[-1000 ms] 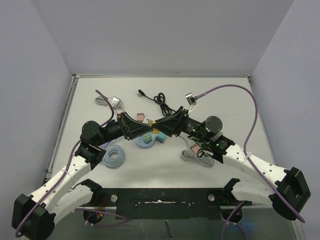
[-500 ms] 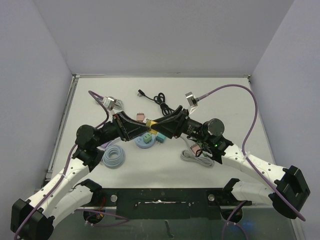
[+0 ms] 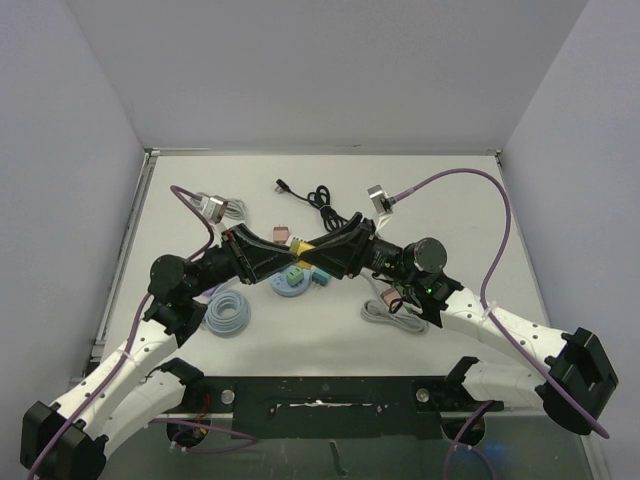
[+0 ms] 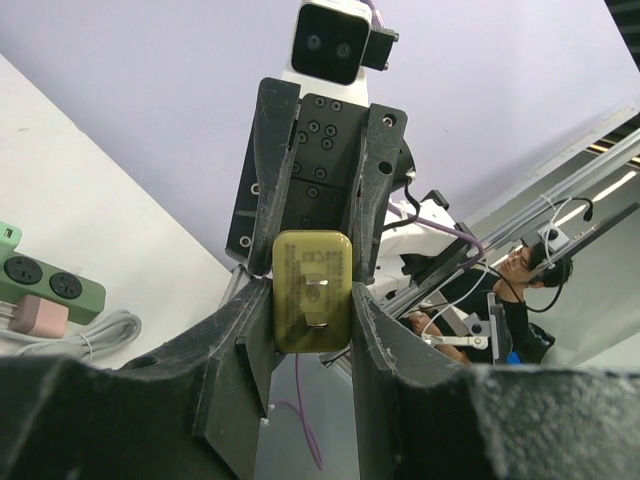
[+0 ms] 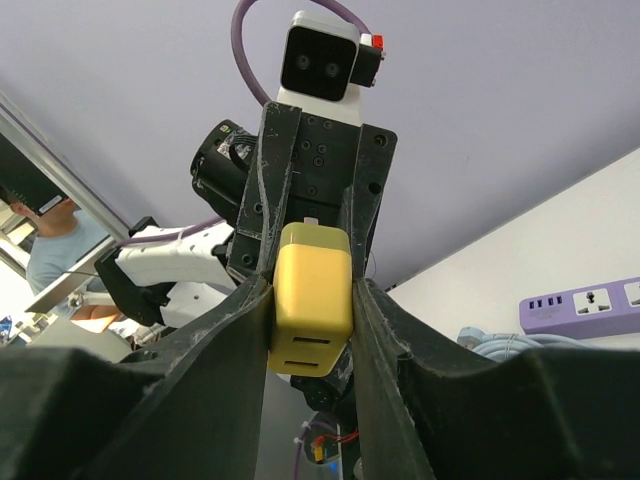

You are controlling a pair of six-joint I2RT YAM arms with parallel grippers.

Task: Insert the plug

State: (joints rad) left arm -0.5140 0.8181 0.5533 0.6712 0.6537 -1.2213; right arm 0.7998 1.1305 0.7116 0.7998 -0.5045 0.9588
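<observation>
Yellow plug (image 4: 311, 275) mid-air over table centre, clamped from both sides by left gripper (image 4: 310, 300) & right gripper (image 5: 312, 290). Prob. handover step. Next: free one side w/o tilt, then align w/ green socket strip (image 4: 45, 282).

White tabletop boxed in by pale lavender walls.
The tabletop (image 3: 460, 215) is matte white and evenly lit, with soft shadows. A back wall (image 3: 320, 70), left wall (image 3: 60, 200) and right wall (image 3: 590, 170) rise from its edges, and a metal rail (image 3: 122, 260) runs along the left side. Past the enclosure, the left wrist view shows a person (image 4: 520, 275) and metal framing (image 4: 590, 170).
</observation>
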